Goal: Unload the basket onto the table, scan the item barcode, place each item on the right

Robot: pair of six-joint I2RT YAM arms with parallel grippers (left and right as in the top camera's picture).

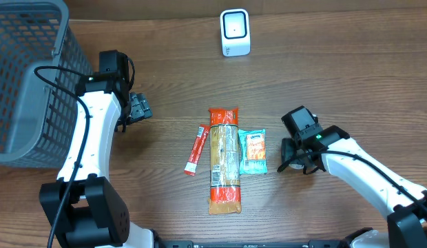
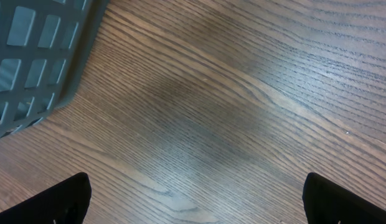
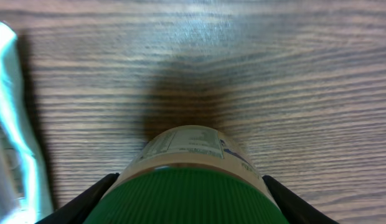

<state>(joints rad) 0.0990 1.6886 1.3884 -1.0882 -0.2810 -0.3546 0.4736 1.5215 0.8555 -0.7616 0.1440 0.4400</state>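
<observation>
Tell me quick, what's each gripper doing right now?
Left gripper: open, empty.
Right gripper: closed on the tan jar with a green ribbed lid.

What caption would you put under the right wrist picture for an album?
Right gripper straddling a green-lidded jar, wooden table beyond, teal packet at left.

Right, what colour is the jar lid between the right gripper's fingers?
Green lid; the right wrist view shows it best.
</observation>
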